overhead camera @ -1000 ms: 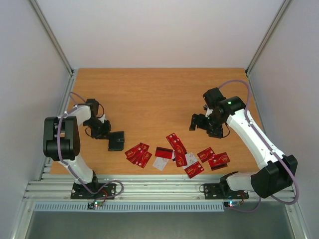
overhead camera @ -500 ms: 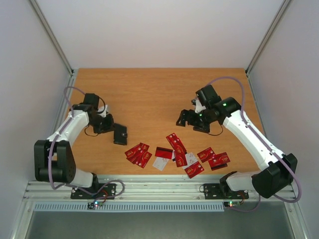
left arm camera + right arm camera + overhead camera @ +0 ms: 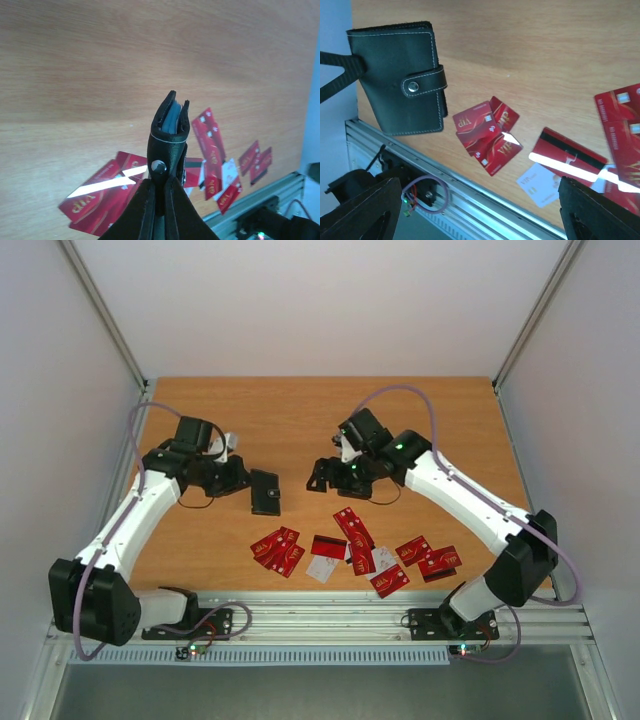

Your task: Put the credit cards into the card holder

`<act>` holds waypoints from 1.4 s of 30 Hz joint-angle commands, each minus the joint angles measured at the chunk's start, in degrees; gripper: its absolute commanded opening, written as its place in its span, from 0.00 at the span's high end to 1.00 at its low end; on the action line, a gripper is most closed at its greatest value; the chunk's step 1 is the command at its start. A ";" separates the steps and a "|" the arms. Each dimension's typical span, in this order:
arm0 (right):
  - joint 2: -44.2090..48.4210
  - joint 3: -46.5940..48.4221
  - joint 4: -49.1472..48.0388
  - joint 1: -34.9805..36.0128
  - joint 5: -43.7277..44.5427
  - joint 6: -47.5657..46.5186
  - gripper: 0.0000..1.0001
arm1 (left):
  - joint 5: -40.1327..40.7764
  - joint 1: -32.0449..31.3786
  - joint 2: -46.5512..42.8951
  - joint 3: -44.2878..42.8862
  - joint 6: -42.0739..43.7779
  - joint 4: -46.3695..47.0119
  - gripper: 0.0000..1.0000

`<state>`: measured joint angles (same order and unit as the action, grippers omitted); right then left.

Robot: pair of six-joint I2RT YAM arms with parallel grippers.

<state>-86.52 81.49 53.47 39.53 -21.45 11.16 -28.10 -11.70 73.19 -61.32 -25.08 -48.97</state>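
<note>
My left gripper (image 3: 243,480) is shut on the black card holder (image 3: 265,492) and holds it above the table, left of centre. The holder is closed, its snap tab (image 3: 422,85) fastened. The left wrist view shows it edge-on (image 3: 170,127) between my left gripper's (image 3: 160,187) fingers. My right gripper (image 3: 325,476) is open and empty, just right of the holder (image 3: 395,75); its fingers (image 3: 365,210) stand wide apart. The credit cards lie on the table near the front edge: a red cluster (image 3: 277,548), a striped red card (image 3: 328,546), a white card (image 3: 322,568), and more red ones (image 3: 428,558).
The aluminium rail (image 3: 320,615) runs along the table's near edge just in front of the cards. The orange wooden table (image 3: 300,415) stretches to the back. Grey walls close in the left and right sides. Cards also show under the holder in the left wrist view (image 3: 100,200).
My left arm has carried the card holder right, toward the centre. My right arm has swung left toward the holder, its gripper staying open.
</note>
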 commanded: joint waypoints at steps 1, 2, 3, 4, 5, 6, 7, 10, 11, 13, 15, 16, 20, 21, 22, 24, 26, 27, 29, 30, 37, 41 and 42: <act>-2.66 1.23 -5.13 3.01 -0.20 7.33 0.15 | -4.97 -1.71 -1.90 -2.65 -4.92 4.54 1.00; -3.15 1.38 -6.09 3.81 -0.02 7.74 0.15 | -5.24 -2.13 -1.91 -3.02 -5.56 4.79 1.00; -3.62 1.69 -6.58 4.54 0.27 7.82 0.15 | -5.41 -2.56 -1.89 -3.45 -5.87 4.83 1.00; -3.98 2.24 -6.69 5.15 0.46 7.64 0.15 | -5.59 -2.93 -1.79 -3.88 -6.06 4.84 1.00; -4.46 2.79 -6.65 5.57 0.47 7.45 0.16 | -5.94 -3.34 -1.74 -4.23 -6.27 5.00 1.00; -4.83 3.32 -6.70 5.84 0.38 7.27 0.17 | -6.33 -3.78 -1.73 -4.49 -6.29 5.30 1.00; -5.10 3.60 -6.71 5.98 0.23 7.24 0.19 | -6.69 -4.27 -1.75 -4.74 -6.36 5.53 1.00; -5.77 3.76 -7.27 6.08 -0.11 7.79 0.27 | -7.39 -5.69 -1.78 -5.55 -6.47 6.26 1.00; -6.03 3.80 -7.54 6.09 -0.44 7.94 0.30 | -7.41 -5.97 -1.74 -5.77 -6.47 6.38 1.00; -6.81 4.12 -7.69 6.09 -1.52 7.81 0.33 | -7.53 -6.50 -1.50 -6.14 -6.30 6.46 1.00; -7.36 4.75 -7.43 6.09 -2.17 7.48 0.38 | -7.98 -6.81 -1.23 -6.33 -6.21 6.68 1.00; -7.49 4.81 -7.42 6.09 -2.23 7.42 0.41 | -8.21 -6.98 -1.21 -6.35 -6.21 6.95 1.00; -7.90 5.83 -6.52 6.08 -1.51 7.02 0.44 | -9.60 -7.43 -1.13 -6.61 -6.05 8.07 1.00; -8.08 6.13 -6.39 6.04 -1.46 6.88 0.45 | -9.90 -7.57 -1.12 -6.66 -6.04 8.31 1.00; -8.34 6.46 -6.14 6.08 -1.51 6.80 0.45 | -10.15 -7.71 -1.04 -6.70 -6.03 8.47 1.00; -8.69 7.05 -5.70 6.09 -1.26 6.69 0.47 | -10.54 -8.29 -0.89 -6.84 -5.74 8.55 1.00; -8.90 7.27 -5.51 6.09 -0.96 6.69 0.50 | -10.62 -9.02 -0.81 -7.12 -5.27 8.59 1.00; -9.05 7.35 -5.42 6.08 -1.06 6.62 0.51 | -10.60 -9.30 -0.85 -7.22 -5.17 8.76 1.00; -9.28 7.45 -5.19 6.09 -1.18 6.47 0.54 | -10.42 -9.87 -1.00 -7.44 -5.02 8.93 1.00; -9.36 7.39 -4.99 6.09 -1.10 6.46 0.55 | -10.42 -9.99 -1.09 -7.57 -5.03 9.11 1.00; -8.93 6.50 -3.10 6.08 1.08 6.09 0.67 | -11.46 -10.02 -1.12 -7.81 -6.08 10.37 1.00; -8.93 6.31 -1.83 6.09 2.63 5.99 0.72 | -12.70 -10.00 -1.60 -7.65 -7.05 11.84 1.00; -8.93 6.31 -1.72 6.09 2.91 5.98 0.74 | -13.02 -10.00 -1.64 -7.67 -7.08 12.05 1.00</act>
<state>-95.07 87.20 48.69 45.34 -21.34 17.65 -37.58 -21.41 72.40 -66.76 -30.89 -42.15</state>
